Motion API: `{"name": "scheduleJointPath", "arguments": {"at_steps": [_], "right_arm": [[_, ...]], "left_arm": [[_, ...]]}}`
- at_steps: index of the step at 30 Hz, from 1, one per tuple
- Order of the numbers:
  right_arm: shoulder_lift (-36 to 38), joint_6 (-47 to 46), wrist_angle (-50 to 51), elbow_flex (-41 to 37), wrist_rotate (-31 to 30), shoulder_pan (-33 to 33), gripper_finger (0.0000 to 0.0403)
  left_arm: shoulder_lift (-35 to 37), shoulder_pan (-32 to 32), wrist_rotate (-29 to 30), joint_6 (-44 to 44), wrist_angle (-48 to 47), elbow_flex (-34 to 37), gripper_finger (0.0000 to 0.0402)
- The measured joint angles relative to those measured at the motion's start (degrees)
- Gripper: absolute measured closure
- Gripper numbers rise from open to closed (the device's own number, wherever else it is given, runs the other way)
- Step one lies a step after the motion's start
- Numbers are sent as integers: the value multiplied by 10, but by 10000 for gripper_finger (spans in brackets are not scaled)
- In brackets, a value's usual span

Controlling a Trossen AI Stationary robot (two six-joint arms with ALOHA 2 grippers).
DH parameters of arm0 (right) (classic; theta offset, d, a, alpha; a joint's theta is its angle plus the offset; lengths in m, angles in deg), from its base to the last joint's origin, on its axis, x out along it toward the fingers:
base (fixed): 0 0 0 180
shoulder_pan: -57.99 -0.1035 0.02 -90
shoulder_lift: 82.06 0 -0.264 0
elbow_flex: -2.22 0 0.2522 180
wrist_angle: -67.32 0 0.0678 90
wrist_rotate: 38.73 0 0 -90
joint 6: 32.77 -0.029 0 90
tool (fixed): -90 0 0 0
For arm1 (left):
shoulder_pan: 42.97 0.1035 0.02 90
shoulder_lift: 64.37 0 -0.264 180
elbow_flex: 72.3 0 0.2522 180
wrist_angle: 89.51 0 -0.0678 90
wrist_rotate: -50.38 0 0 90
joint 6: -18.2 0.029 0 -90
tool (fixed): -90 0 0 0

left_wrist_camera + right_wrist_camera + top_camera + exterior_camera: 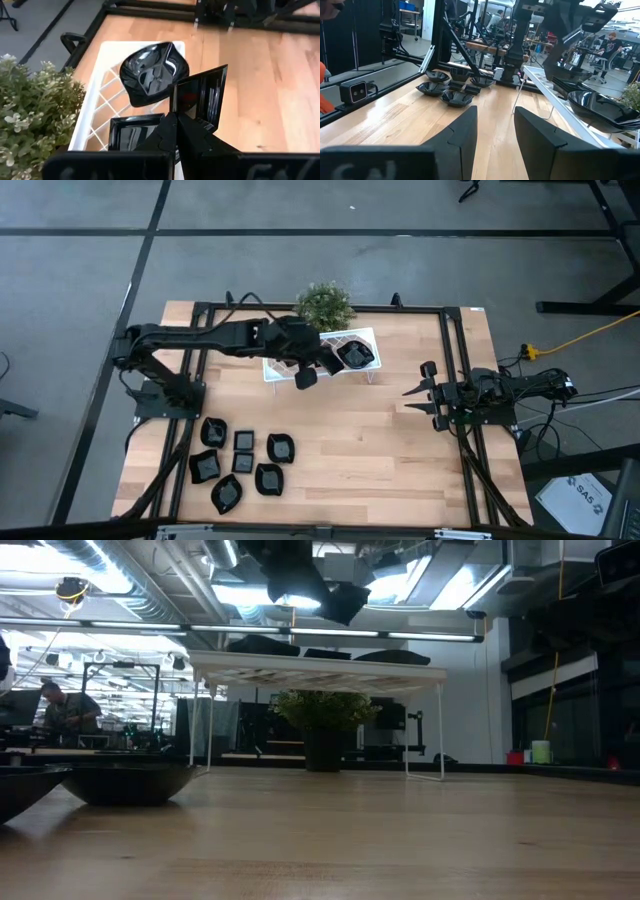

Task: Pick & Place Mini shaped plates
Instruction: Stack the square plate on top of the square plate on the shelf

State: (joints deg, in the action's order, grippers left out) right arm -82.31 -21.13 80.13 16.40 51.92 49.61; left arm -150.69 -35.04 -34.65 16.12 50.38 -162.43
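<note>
White rack (280,370) carries black plates (356,354) beside the plant (325,305). Left gripper (318,365), above the rack, clamps a square plate (199,97). Right gripper (415,399) waits well off, fingers apart.

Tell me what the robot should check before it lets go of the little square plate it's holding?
1. Left gripper shut on the square plate: ok.
2. Square plate over the white rack: ok.
3. Square plate level: not ok, it hangs tilted on edge.
4. Free spot under it: cannot tell; a leaf-shaped plate and another square plate already lie there.
5. Right gripper open, waiting far from the rack: ok.
6. More plates waiting on the table: ok.
</note>
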Motion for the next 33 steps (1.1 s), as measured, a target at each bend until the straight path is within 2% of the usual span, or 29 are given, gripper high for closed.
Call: {"name": "scheduleJointPath", "arguments": {"at_steps": [5,11,18,24,33], "right_arm": [[0,0,0,0,0,0,273],[0,0,0,0,0,0,273],[0,0,0,0,0,0,273],[0,0,0,0,0,0,273],[0,0,0,0,0,0,273]], "left_arm": [[-14,6,14,10,-46,-22,400],[-10,15,43,31,-56,-23,400],[-9,34,45,54,-78,-23,400],[-9,53,42,54,-86,-23,400],[-9,73,-3,35,-86,-23,398]]}}
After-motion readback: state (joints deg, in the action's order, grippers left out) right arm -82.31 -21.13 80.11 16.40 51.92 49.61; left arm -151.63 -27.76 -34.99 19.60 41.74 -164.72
